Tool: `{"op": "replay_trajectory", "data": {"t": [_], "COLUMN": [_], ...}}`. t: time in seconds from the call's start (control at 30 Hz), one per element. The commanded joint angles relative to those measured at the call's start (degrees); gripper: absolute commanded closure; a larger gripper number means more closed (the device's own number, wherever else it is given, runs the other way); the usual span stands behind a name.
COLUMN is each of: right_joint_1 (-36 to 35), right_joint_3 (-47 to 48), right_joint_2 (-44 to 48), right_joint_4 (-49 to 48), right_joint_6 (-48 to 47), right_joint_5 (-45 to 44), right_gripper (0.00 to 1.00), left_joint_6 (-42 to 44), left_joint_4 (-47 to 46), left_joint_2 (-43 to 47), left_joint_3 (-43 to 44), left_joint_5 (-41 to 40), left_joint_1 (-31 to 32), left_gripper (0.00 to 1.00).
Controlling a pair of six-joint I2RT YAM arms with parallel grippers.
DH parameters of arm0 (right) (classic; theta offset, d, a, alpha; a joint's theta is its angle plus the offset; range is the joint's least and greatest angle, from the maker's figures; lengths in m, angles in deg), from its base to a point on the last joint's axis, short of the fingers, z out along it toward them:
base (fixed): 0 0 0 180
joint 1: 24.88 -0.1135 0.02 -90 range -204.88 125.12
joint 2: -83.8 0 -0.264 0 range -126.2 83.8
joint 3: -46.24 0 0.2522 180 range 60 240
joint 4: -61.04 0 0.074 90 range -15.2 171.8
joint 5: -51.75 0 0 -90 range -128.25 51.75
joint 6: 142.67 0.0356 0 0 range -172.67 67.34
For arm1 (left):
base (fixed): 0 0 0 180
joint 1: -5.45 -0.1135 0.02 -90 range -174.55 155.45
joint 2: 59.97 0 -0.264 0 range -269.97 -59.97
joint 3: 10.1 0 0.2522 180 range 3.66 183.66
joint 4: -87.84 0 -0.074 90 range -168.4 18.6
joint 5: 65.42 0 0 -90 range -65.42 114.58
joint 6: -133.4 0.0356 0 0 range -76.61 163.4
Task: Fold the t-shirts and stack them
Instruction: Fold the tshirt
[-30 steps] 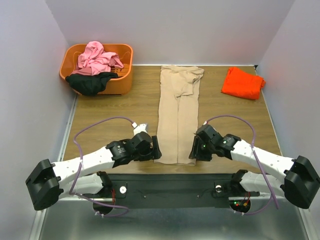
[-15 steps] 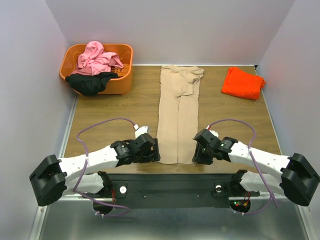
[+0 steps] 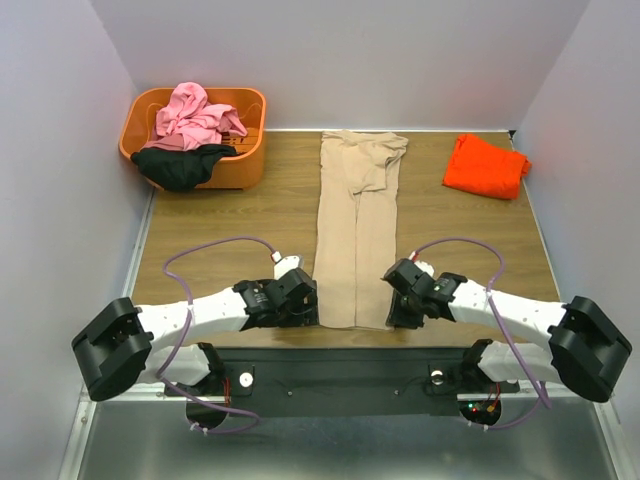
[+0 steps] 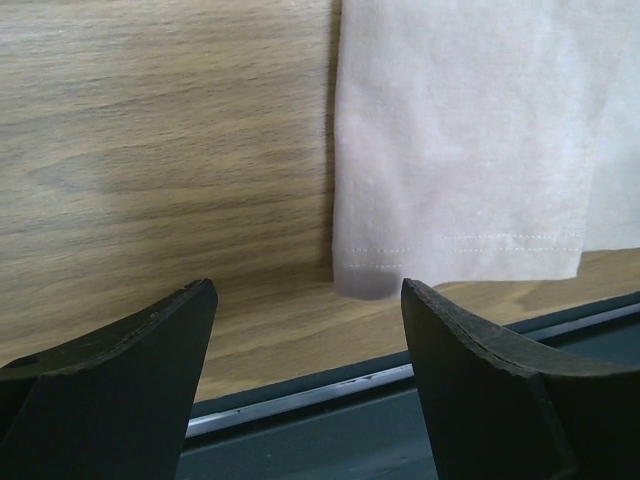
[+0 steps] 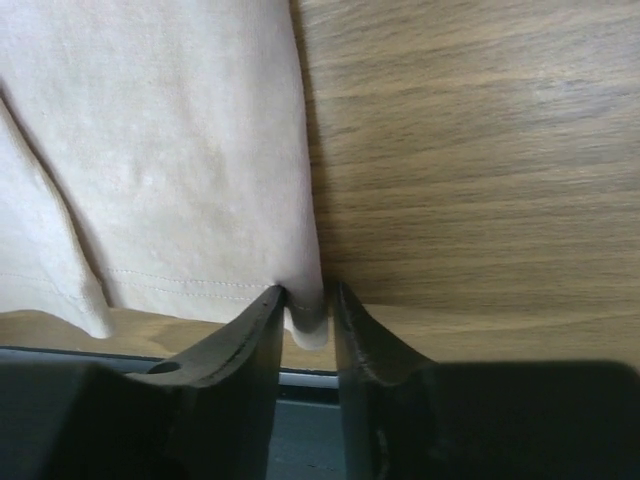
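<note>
We see the tan t-shirt lying flat on the bench as one long, thin strip. Its long way runs straight away from both tools. The bottom hem is right by them and the neck end is far ahead of them. The next move hangs on this: we think the hem end is the end to lift, and it has to go forward along the strip, toward the neck.

The two tools sit one at each near corner of the hem, with the strip between them. The right tool is at its corner. Its two fingers are close together, and the corner of the hem is between them but not yet squeezed.

The left tool has no hold yet. Its fingers stand wide apart with nothing in them. The other hem corner lies just ahead of it, in line with the gap between the fingers. So we think the left tool needs to go forward a bit and then pinch, so both corners can go up together.

An orange-red t-shirt lies folded far ahead of the right tool and off to its right, well apart from the strip.
</note>
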Motion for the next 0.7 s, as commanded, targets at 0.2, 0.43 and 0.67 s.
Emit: {"op": "replay_trajectory", "data": {"t": [0.2,0.43,0.67], "right_joint_1": [-0.77,-0.77,-0.86], "right_joint_3": [0.51,0.77,0.95], "right_joint_2": [-4.39,-4.31,-3.96], "right_joint_4": [-2.10,-1.92,-1.84], "right_joint_6": [-0.88,-0.88,-0.79], "right_joint_5": [-0.20,-0.47,-0.64], "right_gripper": [0.90,0.90,0.90], "left_joint_6": [1.52,2.66,3.54], "left_joint_4": [0.24,-1.51,-2.31], "left_joint_2": [-3.40,-5.33,-7.71], "left_joint_3": [2.55,3.17,4.31], "left_joint_5": [-3.40,-3.31,-1.73], "left_joint_1": [0.25,0.25,0.34], "left_gripper": [0.25,0.36,0.45]}}
